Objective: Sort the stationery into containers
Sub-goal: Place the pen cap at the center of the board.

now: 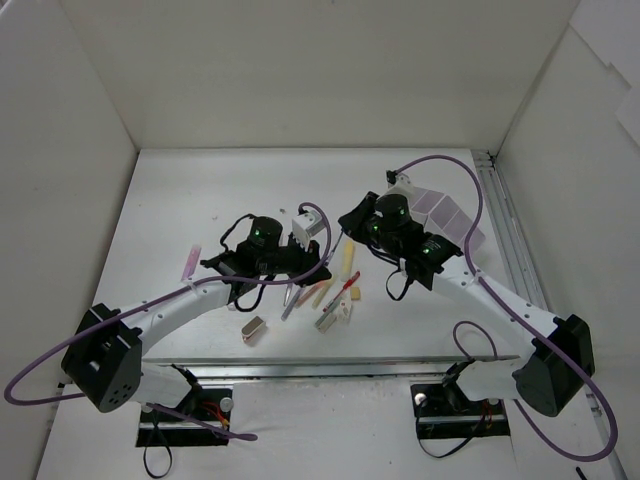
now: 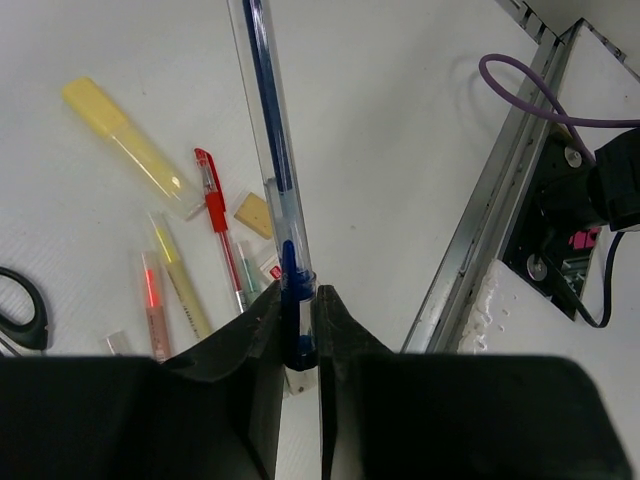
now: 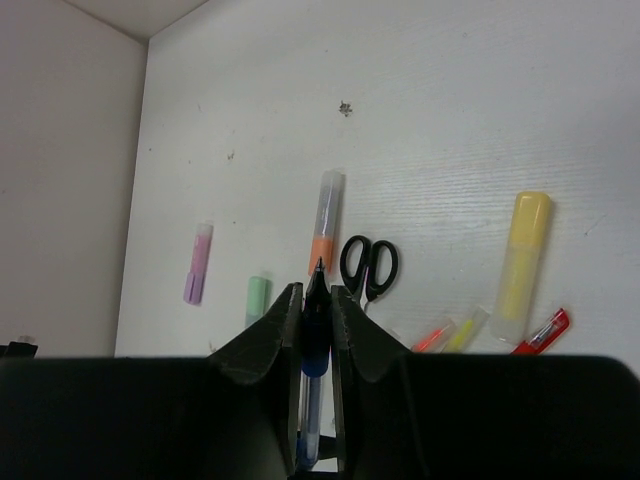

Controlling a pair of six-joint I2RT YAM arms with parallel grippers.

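My left gripper (image 2: 298, 335) was pinched narrow on the blue pen (image 2: 272, 170) near one end, its long clear barrel reaching out over the table (image 2: 400, 120). My right gripper (image 3: 316, 310) was likewise clamped on the other end of the same pen (image 3: 317, 283). I judged the pen light, stiff and slick, so a grip nearer mid-barrel would swing less toward the white tray (image 1: 445, 210).

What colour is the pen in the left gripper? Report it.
The pen is blue with a clear barrel; left wrist view shows it best.
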